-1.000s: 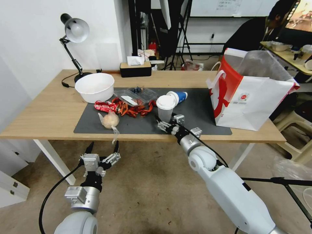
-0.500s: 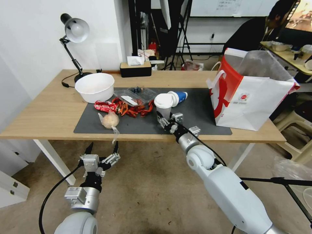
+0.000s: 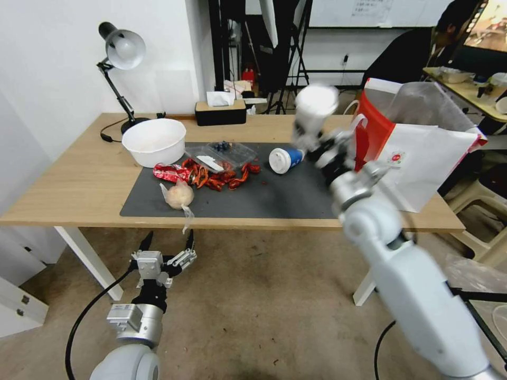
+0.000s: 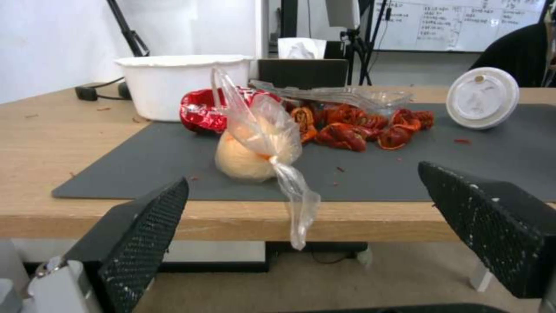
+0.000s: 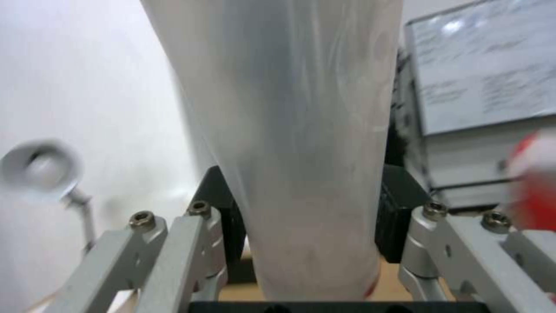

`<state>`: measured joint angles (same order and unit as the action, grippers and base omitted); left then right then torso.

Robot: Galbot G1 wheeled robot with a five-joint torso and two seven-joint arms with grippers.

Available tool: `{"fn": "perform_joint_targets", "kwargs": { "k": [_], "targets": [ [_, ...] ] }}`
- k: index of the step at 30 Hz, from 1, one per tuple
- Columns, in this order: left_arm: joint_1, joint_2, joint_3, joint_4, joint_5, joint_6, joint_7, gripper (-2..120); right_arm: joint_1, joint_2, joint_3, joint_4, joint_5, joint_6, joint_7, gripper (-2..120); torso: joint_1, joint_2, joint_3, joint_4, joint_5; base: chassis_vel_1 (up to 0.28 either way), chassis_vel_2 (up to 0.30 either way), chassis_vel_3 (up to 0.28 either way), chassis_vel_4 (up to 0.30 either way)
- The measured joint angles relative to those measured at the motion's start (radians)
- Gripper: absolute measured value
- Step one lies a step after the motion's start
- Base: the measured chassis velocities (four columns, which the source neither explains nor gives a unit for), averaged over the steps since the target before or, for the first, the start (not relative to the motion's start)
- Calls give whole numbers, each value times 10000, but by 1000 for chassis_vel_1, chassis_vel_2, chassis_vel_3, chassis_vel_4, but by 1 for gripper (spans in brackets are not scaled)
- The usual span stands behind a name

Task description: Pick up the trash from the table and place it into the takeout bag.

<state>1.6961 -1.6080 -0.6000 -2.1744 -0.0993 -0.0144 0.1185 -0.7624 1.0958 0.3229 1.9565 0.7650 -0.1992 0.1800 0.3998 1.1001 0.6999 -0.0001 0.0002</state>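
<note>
The table (image 3: 79,179) ran wide across the head view, its grey mat (image 3: 296,198) carrying most of the trash. The bag (image 3: 422,158) stood upright at the table's right end, mouth open upward and lined with clear plastic.

The right gripper (image 3: 316,142) was raised above the mat, just left of the bag's red side, its fingers clamped on the lower body of the clear cup (image 3: 314,113). The cup stood roughly upright, lid uppermost, its long axis running up and away from the fingers; in the right wrist view its wall (image 5: 289,130) sat squarely between the two pads. The bag's mouth lay to the cup's right at about the same height, so the coming move looked like a short carry rightward over the rim, and the right arm was plainly the nearer one.

The bowl (image 3: 153,141) sat at the mat's far left corner. The blue cup (image 3: 285,159) lay on its side mid-mat, lid facing the robot. Red scraps (image 3: 219,179) and a red wrapper (image 3: 168,172) lay between them, and the knotted bag (image 3: 179,196) rested at the near edge, tail hanging over.

The left gripper (image 3: 165,244) hung in front of the table edge, fingers spread and empty, directly facing the knotted bag.
</note>
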Motion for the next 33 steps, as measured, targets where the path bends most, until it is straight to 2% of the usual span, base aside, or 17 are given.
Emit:
{"fn": "perform_joint_targets", "kwargs": {
  "k": [2,5,7,9,11,15,22,25,27,29,30,33],
  "targets": [
    [35,0,52,0,60,-43,12,99,477,-312,715,79,396,-392,635,41,0,0,0,0,-1,0,0,0,0],
    [52,0,78,0,98,-71,16,99,659,-473,975,53,537,-584,1001,41,0,0,1,1,1,0,0,0,0],
    [76,0,138,1,207,-151,26,99,921,-746,1443,-170,755,-1251,2002,41,0,0,0,0,0,0,0,0,0],
    [78,0,145,2,218,-162,27,99,935,-764,1476,-193,781,-1336,2095,41,0,0,0,-1,1,0,0,0,0],
    [82,0,185,17,289,-206,32,99,1022,-885,1727,-480,926,-2129,2892,41,1,0,0,-1,0,0,0,0,0],
    [93,0,216,31,348,-235,42,99,1080,-928,1830,-974,953,-2796,3549,41,1,0,1,1,2,0,0,0,0],
    [91,0,231,90,378,-260,51,99,1201,-899,1922,-1344,1303,-3615,4264,41,1,0,1,1,-2,0,0,0,0],
    [87,0,236,113,382,-276,53,99,1261,-888,1931,-1363,1491,-3791,4427,47,1,0,1,1,-2,0,0,0,0],
    [79,0,245,145,385,-286,56,99,1335,-888,1954,-1371,1731,-3927,4576,59,1,-1,1,1,-2,0,0,0,0],
    [76,0,246,150,386,-288,57,99,1347,-893,1959,-1371,1775,-3942,4597,61,1,0,1,1,-2,0,0,0,0],
    [69,0,249,179,388,-291,59,99,1373,-917,1973,-1370,1884,-3970,4653,69,1,-1,1,1,-2,0,0,0,0],
    [54,0,252,204,389,-293,60,99,1390,-936,1986,-1365,1980,-3999,4704,76,1,0,1,0,-1,0,0,0,0]
  ]
}}
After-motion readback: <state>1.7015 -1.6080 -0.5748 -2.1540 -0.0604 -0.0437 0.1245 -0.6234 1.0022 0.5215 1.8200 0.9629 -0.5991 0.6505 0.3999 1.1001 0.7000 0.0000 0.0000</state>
